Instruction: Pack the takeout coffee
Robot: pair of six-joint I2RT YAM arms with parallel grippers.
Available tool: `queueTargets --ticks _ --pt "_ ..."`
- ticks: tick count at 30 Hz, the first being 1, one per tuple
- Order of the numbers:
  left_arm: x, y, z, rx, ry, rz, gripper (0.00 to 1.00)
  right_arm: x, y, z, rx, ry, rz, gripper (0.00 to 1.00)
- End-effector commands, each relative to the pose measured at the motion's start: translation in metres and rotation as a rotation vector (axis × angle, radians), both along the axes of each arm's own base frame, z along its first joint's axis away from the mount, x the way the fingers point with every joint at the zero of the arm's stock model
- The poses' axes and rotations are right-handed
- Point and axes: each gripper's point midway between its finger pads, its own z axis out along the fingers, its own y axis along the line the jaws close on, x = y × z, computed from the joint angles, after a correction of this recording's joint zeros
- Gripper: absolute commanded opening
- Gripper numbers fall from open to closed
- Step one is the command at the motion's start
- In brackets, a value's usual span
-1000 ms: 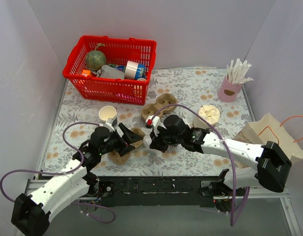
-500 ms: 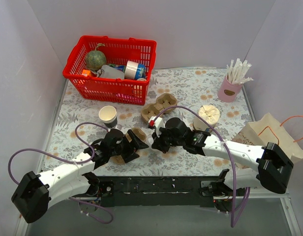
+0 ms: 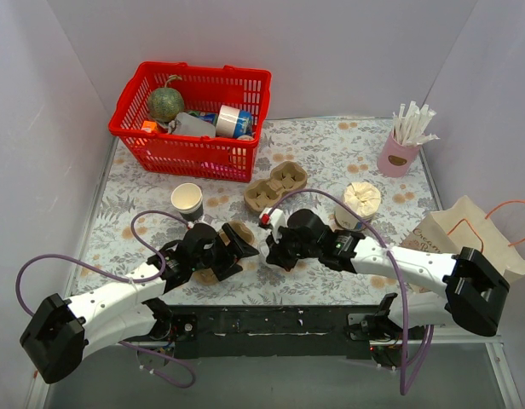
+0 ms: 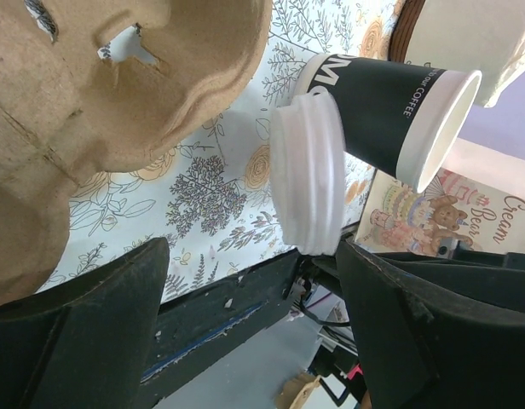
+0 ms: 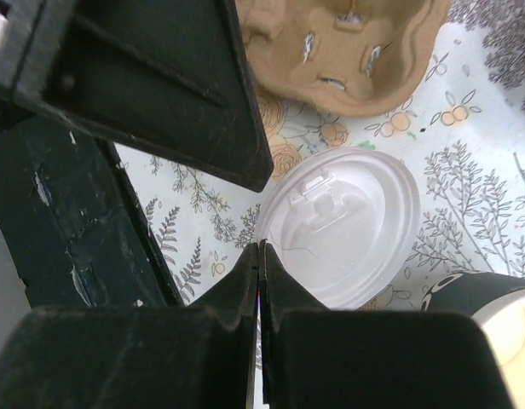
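The takeout coffee cup is dark with white lettering and a white rim, and it stands open on the floral table. It also shows in the right wrist view. Its white round lid is off the cup. My right gripper is shut on the lid's rim and holds it level, low beside the cup. The lid shows edge-on in the left wrist view. My left gripper is open and empty, facing the lid and cup. In the top view the grippers, left and right, nearly meet.
A cardboard cup carrier lies under my left gripper, and another lies behind. There are also a second dark cup with a white rim, a red basket, a white tub with crumpled paper, a pink straw holder and a paper bag.
My left arm has dropped low and its gripper has moved slightly right, still next to the right gripper. My right gripper has shifted slightly toward the near edge.
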Motion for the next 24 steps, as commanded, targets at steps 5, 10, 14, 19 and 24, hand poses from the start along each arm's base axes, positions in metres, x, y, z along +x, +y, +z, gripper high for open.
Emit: queueTargets --ticks 5,10,14,19,24 --pt "0.010 -0.010 0.021 -0.067 -0.034 0.040 0.74 -0.018 -0.011 -0.022 -0.063 -0.018 0.065 0.01" --pt "0.016 -0.014 0.028 -0.066 -0.053 0.041 0.72 -0.026 -0.014 -0.027 -0.082 -0.142 0.180 0.01" --pt "0.024 -0.016 0.037 -0.052 -0.065 0.056 0.72 -0.037 -0.022 -0.035 -0.112 -0.303 0.285 0.01" --pt "0.028 -0.013 0.041 -0.003 -0.077 0.056 0.72 -0.035 -0.020 -0.026 -0.101 -0.446 0.330 0.01" --pt "0.021 -0.025 0.034 0.081 -0.106 -0.119 0.69 -0.034 -0.018 -0.023 -0.105 -0.476 0.333 0.01"
